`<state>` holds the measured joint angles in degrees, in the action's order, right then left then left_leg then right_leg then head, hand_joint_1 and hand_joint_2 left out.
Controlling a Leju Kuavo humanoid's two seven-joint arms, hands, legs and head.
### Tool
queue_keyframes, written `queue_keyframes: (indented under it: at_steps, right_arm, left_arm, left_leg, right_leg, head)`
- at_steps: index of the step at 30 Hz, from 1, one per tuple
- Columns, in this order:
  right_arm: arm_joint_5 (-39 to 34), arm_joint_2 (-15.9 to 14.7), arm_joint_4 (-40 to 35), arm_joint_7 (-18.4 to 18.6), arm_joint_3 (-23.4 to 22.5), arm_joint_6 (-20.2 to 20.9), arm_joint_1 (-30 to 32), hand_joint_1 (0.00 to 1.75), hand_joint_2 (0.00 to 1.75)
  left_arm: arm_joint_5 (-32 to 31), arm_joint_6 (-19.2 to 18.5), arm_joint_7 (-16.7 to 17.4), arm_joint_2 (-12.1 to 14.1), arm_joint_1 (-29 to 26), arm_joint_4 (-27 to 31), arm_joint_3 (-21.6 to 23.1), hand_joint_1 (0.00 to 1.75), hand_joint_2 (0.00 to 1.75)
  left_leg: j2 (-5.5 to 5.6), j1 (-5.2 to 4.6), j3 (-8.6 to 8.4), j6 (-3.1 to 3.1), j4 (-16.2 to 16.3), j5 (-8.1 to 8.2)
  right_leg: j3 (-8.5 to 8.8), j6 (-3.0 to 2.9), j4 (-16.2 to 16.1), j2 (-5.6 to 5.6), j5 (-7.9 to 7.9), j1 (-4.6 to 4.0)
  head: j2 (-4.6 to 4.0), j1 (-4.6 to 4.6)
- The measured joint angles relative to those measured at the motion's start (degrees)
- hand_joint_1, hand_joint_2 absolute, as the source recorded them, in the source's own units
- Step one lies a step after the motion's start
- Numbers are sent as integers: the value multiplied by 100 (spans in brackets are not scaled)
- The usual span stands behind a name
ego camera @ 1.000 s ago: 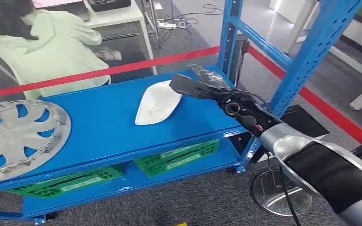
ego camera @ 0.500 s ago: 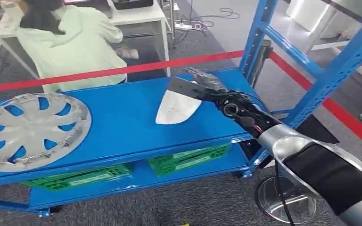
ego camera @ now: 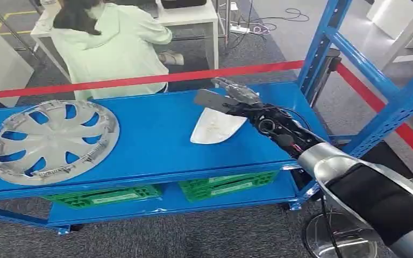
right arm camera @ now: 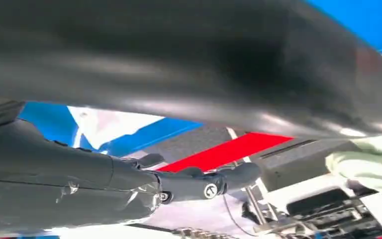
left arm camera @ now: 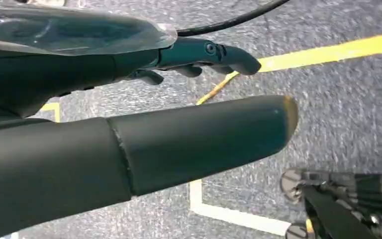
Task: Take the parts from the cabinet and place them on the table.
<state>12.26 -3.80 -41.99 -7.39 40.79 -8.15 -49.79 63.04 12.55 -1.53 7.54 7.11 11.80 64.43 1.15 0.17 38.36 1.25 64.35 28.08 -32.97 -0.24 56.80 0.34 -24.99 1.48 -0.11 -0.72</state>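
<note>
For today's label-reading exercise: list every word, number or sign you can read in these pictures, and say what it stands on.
No text can be read.
Green crates under the blue shelf: pale labels, too blurred to read.
Wheel cover and white part: no markings visible.

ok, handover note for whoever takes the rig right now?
Right hand: over the far end of the white part on the blue shelf, fingers apart, no grip visible.
Left hand: hangs over the floor, holds nothing.
Wheel cover: lies flat on the same shelf, untouched.
Done: nothing moved to a table.
Left: grip the white part, carry it over, then the wheel cover.
</note>
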Motion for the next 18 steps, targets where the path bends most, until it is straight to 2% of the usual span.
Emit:
queue_keyframes:
  at_steps: [1,2,3,4,5,6,7,8,9,12,13,14,15,17,18]
  right_arm:
    - [0,0,0,2,7,-11,10,0,0]
    - [2,0,0,9,7,-17,22,0,0]
    - [0,0,0,18,4,-17,36,0,0]
    - [0,0,0,22,2,-15,42,0,0]
    - [-15,0,0,39,2,-6,40,0,0]
    - [-15,0,-2,59,0,-7,36,0,175]
    - [-15,0,-4,79,0,-4,31,0,175]
    - [-15,0,-4,92,-2,0,29,0,175]
    - [-11,-2,-4,107,-4,0,29,0,175]
    - [15,-4,-2,208,0,13,40,0,175]
    - [-2,-4,-2,229,-2,26,37,0,175]
    - [-24,-19,-2,278,-11,54,39,0,175]
    - [-33,-31,2,324,-13,88,30,0,175]
    - [-42,-42,9,409,-11,131,50,0,175]
    - [-72,-44,22,442,-9,162,82,0,175]
  left_arm:
    - [0,0,0,0,-1,0,0,0,0]
    - [0,0,7,-2,-6,0,0,0,0]
    - [0,0,9,-2,-8,0,0,0,0]
    - [0,0,9,-4,-9,0,0,0,0]
    - [0,0,9,-4,-7,0,0,0,0]
    - [0,0,9,-2,-3,0,0,0,0]
    - [0,0,9,4,1,0,0,0,0]
    - [0,0,9,17,6,0,0,0,0]
    - [0,0,11,17,11,0,0,0,0]
    - [9,0,15,24,13,0,0,0,0]
    - [15,0,15,26,15,0,0,0,0]
    - [17,0,17,18,9,0,0,0,0]
    - [17,0,17,11,12,0,0,0,0]
    - [22,0,26,11,17,0,0,0,0]
    - [24,0,26,4,20,0,0,0,0]
  left_leg:
    - [-34,18,227,27,465,188]
    - [-57,30,428,43,847,301]
    - [-66,40,497,49,949,270]
    - [-68,48,425,42,774,124]
    - [-71,52,198,20,305,-130]
    - [-77,49,-109,-16,-287,-388]
    - [-112,32,-379,-65,-787,-564]
    - [-148,7,-432,-85,-958,-494]
    - [-151,-26,-446,-93,-942,-499]
    - [-123,-53,-436,-162,-956,-493]
    - [-113,-48,-467,-205,-1026,-524]
    - [-120,9,-528,-232,-1103,-563]
    - [-108,3,-549,-268,-1132,-568]
    - [-106,-5,-554,-291,-1130,-560]
    - [-97,-8,-556,-303,-1128,-552]
  right_leg:
    - [-1,-2,0,-22,-3,-3]
    - [-4,-5,0,-47,-7,-2]
    - [-3,-4,0,-64,-8,0]
    - [-1,0,0,-76,-12,1]
    - [4,3,0,-86,-14,0]
    - [16,13,0,-93,-20,-1]
    - [27,23,-3,-98,-27,-1]
    - [26,35,-5,-104,-32,-10]
    - [21,61,-10,-104,-37,-36]
    - [50,155,-68,-105,-26,-7]
    - [72,206,-94,-106,-24,-20]
    - [59,221,-23,-94,-79,-1]
    - [-52,217,223,-65,-256,-22]
    - [-485,229,1131,-48,-704,-40]
    - [-721,239,1606,-44,-866,-40]
  head:
    - [0,7]
    - [0,26]
    - [0,33]
    - [0,31]
    - [0,35]
    - [0,35]
    - [0,41]
    - [0,35]
    - [0,39]
    - [0,31]
    - [0,29]
    - [0,2]
    - [0,-22]
    - [0,-70]
    - [0,-74]
